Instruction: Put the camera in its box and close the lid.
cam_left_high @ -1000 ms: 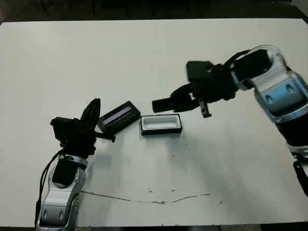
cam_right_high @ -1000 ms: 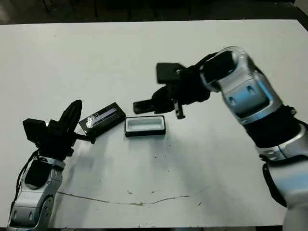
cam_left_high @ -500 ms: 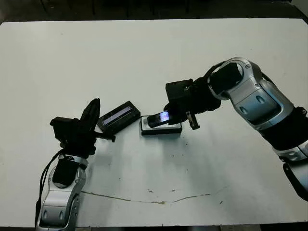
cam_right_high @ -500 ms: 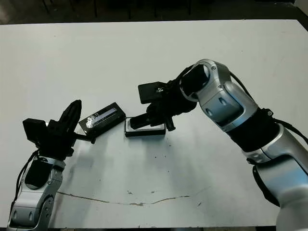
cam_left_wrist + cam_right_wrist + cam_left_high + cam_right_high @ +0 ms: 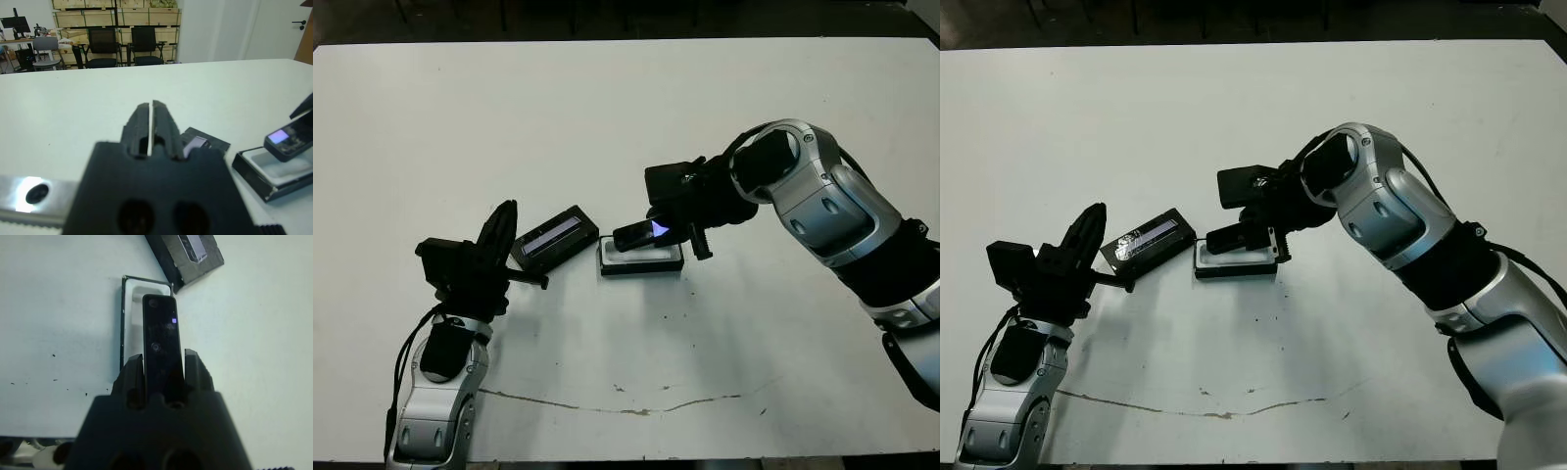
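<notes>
The right gripper's (image 5: pixel 164 377) fingers were clamped on the camera (image 5: pixel 641 233), held tilted just above the box (image 5: pixel 642 258). The placing step was underway; lowering it level comes next. The lid (image 5: pixel 554 236) lay at the box's nine o'clock, near the left gripper (image 5: pixel 497 227), fingers together, over the table (image 5: pixel 607 117).

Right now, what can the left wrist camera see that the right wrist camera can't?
Only the left wrist view shows the left gripper, fingers shut and holding nothing, plus chairs and shelves beyond the table. Only the right wrist view shows the right gripper clamped on the camera. Both show the camera, the white-lined box under it, and the lid beside it.
</notes>
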Motion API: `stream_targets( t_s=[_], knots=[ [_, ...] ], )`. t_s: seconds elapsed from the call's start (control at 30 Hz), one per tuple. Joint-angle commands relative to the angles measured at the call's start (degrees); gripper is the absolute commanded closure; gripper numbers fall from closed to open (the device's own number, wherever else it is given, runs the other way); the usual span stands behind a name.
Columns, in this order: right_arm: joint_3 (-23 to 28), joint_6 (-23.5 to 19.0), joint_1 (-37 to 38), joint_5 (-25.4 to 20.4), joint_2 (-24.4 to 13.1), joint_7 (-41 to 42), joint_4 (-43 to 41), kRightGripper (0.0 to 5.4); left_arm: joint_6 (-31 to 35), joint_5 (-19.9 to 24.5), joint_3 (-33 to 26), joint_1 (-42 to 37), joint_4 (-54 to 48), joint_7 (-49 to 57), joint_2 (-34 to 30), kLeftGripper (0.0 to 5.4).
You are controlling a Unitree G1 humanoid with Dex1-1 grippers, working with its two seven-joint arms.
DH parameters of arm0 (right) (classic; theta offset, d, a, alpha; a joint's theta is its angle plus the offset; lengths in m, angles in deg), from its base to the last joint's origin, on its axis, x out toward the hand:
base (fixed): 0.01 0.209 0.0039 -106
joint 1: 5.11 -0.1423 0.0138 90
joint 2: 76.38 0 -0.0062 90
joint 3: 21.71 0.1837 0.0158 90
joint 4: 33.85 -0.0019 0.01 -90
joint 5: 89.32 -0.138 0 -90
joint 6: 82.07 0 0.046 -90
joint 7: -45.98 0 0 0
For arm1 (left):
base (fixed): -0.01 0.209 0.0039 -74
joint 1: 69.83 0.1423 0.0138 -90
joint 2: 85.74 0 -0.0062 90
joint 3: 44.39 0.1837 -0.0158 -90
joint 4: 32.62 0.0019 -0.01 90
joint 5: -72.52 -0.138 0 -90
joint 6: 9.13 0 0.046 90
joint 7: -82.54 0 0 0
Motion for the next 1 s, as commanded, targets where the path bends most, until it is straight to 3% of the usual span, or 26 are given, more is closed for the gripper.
stream_targets(
  t_s=[0.03, 0.43, 1.0],
  knots=[
    [-1.2, -1.0, 0.1, 0.9, 0.1, 0.0, -0.6, 4.74, 0.8, -0.5, 0.0, 0.9, 0.5, 0.3, -0.1, 5.40],
    [-4.7, -1.1, 0.6, 3.2, 1.3, 0.7, 1.2, 4.74, 0.3, -0.1, 0.1, 1.2, 0.8, 0.4, 0.3, 5.40],
    [-5.3, -0.3, 1.1, 3.3, 2.1, 0.7, 2.7, 4.74, -0.7, -0.4, 0.3, 1.2, 1.4, 0.4, 0.2, 5.40]
  ],
)
